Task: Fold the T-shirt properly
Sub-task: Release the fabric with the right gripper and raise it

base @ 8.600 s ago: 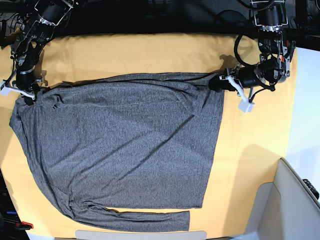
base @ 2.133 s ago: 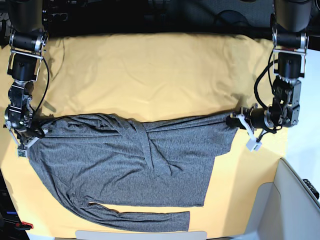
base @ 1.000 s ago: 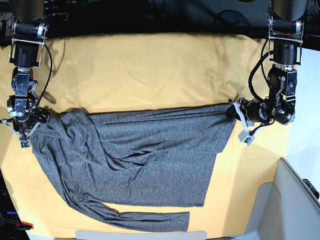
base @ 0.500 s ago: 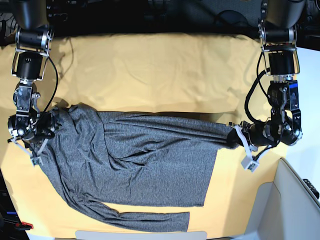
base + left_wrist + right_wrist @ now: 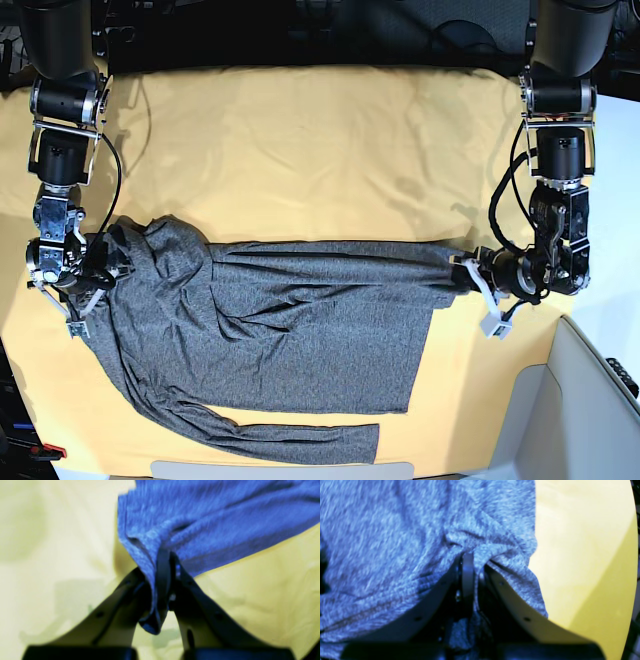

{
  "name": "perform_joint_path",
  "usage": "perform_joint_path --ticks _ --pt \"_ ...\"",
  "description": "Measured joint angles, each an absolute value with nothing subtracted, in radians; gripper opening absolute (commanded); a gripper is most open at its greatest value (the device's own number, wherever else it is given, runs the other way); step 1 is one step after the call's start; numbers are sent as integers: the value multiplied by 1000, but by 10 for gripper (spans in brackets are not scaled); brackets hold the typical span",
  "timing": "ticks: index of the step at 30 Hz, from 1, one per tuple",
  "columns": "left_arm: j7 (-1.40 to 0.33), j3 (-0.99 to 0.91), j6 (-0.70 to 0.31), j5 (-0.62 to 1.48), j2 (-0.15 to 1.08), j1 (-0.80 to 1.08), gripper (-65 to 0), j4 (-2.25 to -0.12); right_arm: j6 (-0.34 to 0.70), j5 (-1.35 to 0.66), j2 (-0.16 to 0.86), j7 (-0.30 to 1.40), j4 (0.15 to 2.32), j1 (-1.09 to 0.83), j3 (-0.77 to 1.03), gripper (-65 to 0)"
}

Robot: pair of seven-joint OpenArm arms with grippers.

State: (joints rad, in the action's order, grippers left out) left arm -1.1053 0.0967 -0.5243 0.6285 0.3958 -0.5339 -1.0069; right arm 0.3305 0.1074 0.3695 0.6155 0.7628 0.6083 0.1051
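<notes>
1. Pinching from both ends: the left gripper is clamped on the T-shirt at its 3 o'clock corner, and the right gripper is clamped on its 9 o'clock edge.
2. Between them the held edge runs from 9 to 3 o'clock, bunched near the right gripper.
3. From that edge the shirt's body spreads toward 6 o'clock on the table cloth, so the fold likely carries that way, both arms equally near.
</notes>
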Motion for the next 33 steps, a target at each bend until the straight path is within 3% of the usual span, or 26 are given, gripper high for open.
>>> perform_joint_path --ticks 10,20,22,25,27,30,33 --pt "-1095 3 -532 628 403 -535 -648 -1007 189 98 419 558 762 592 109 -650" --pt "-1095 2 -532 586 400 -529 -642 -1007 182 99 387 556 762 579 217 -650" --pt "-1094 2 -532 585 400 -517 -605 -1007 178 99 374 558 762 578 220 -646" --pt "-1098 2 -530 573 400 -500 -489 -1006 173 105 364 555 764 568 220 -545" --pt "-1103 1 -524 559 404 -496 -422 -1005 165 107 367 545 765 561 220 -430" --pt "-1102 1 -524 561 405 -502 -407 -1005 160 114 363 553 811 537 225 -298" --pt "-1102 1 -524 561 406 -502 -407 -1007 167 110 350 568 900 491 225 -249"
